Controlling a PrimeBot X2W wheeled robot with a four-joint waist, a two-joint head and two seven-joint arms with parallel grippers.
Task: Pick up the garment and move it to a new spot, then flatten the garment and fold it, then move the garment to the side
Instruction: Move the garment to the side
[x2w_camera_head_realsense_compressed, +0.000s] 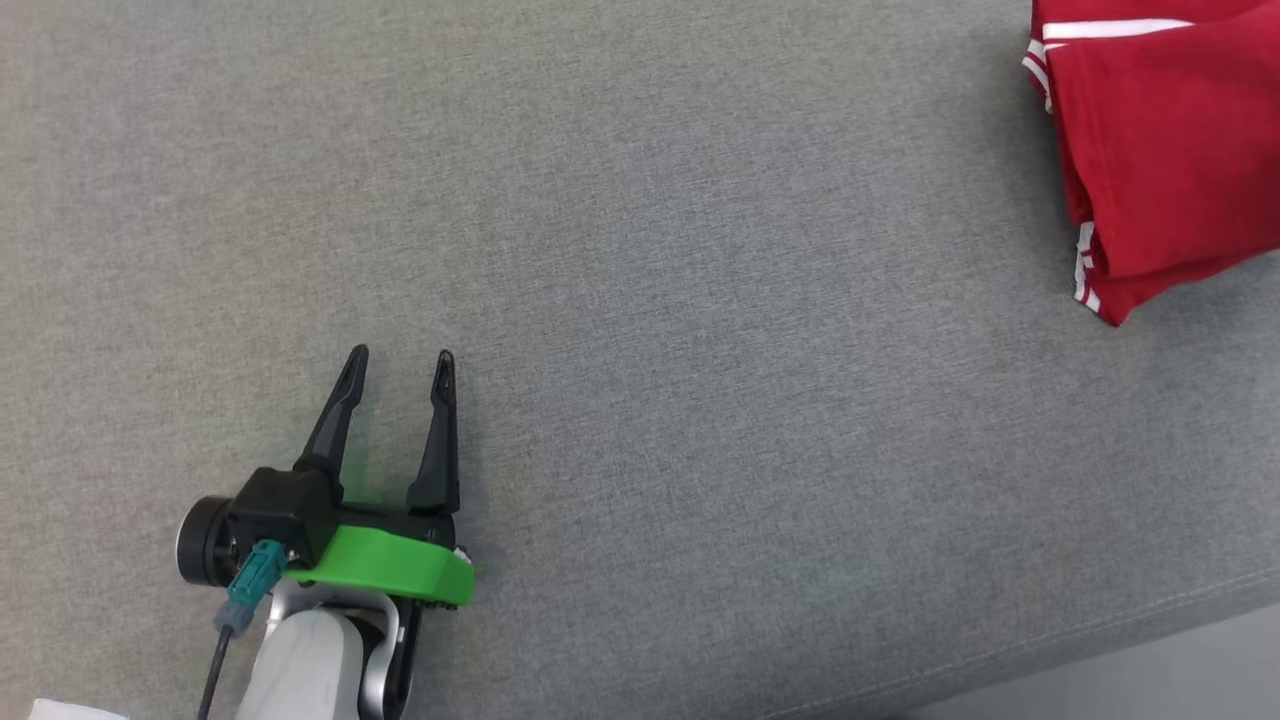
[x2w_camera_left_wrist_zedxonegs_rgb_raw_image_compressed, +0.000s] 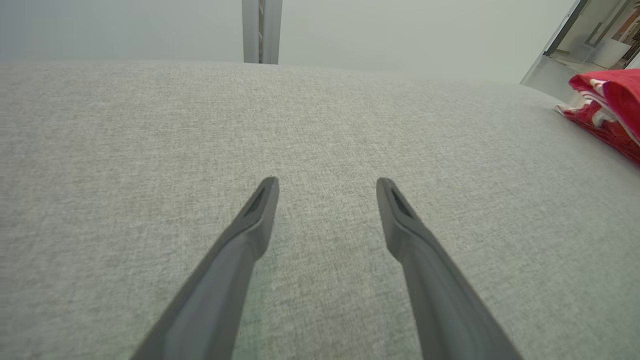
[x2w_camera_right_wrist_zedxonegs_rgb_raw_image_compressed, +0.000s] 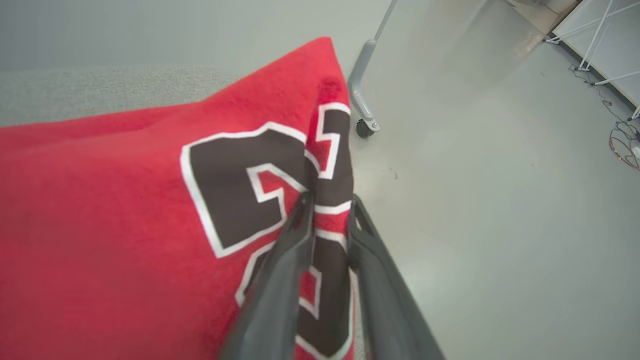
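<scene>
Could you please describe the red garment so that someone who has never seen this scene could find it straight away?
Start from the wide grey fabric-covered surface; toward its far right corner, well away from the open left gripper, sits the folded red T-shirt. Its white stripe trim and dark, white-outlined number set it apart from the plain grey around it.

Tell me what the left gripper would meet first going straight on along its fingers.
Nothing but the grey fabric surface: the left gripper points across bare cloth, with the garment well off to its right. Whether it would graze or skim that surface is unclear.
</scene>
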